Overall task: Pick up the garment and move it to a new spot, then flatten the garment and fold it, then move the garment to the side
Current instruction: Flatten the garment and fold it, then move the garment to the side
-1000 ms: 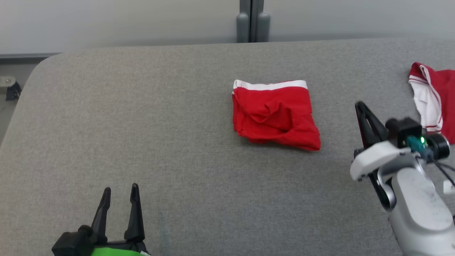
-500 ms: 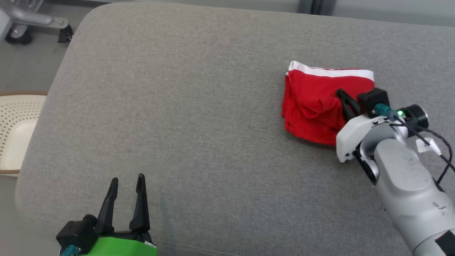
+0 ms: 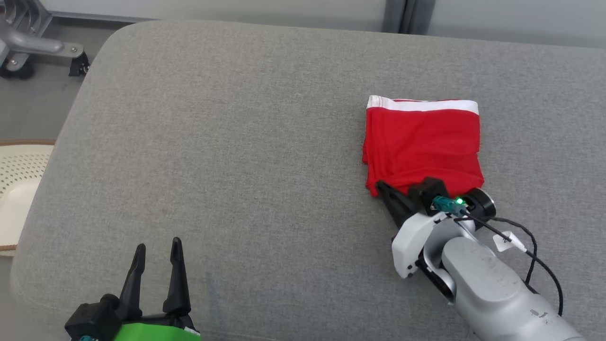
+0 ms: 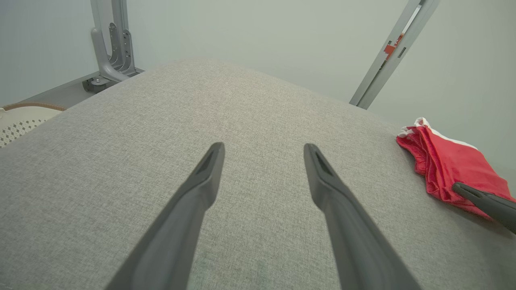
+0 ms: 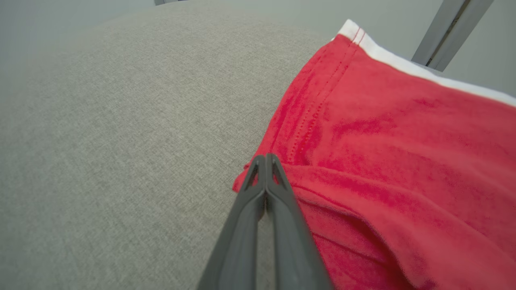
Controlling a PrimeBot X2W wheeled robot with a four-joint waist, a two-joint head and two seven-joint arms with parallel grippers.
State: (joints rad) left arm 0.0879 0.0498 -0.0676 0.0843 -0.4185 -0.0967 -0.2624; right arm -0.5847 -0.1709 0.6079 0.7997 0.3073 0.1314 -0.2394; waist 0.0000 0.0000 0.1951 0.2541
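a red garment [image 3: 423, 142] with a white waistband [image 3: 421, 105] lies folded on the grey fabric-covered desk [image 3: 236, 142], right of centre in the head view, its banded edge on the far side. the right end effector [image 3: 381, 186] has its two dark fingers [image 3: 395, 201] pressed together, tips touching the garment's near left corner; whether any cloth is pinched between them cannot be told. seen from the right wrist, the closed fingers lie over that red corner beside a line of stitching, with the waistband running across the upper right. the left end effector [image 3: 158, 244] is well apart at the lower left, over bare desk, its fingers spread and holding nothing; from its own wrist camera the gap between them shows grey fabric, with the garment and one finger of the right end effector at the far right edge. a white perforated basket [image 3: 19, 189] sits just off the desk's left edge, and a grey metal stand [image 3: 33, 45] is on the floor beyond the far left corner
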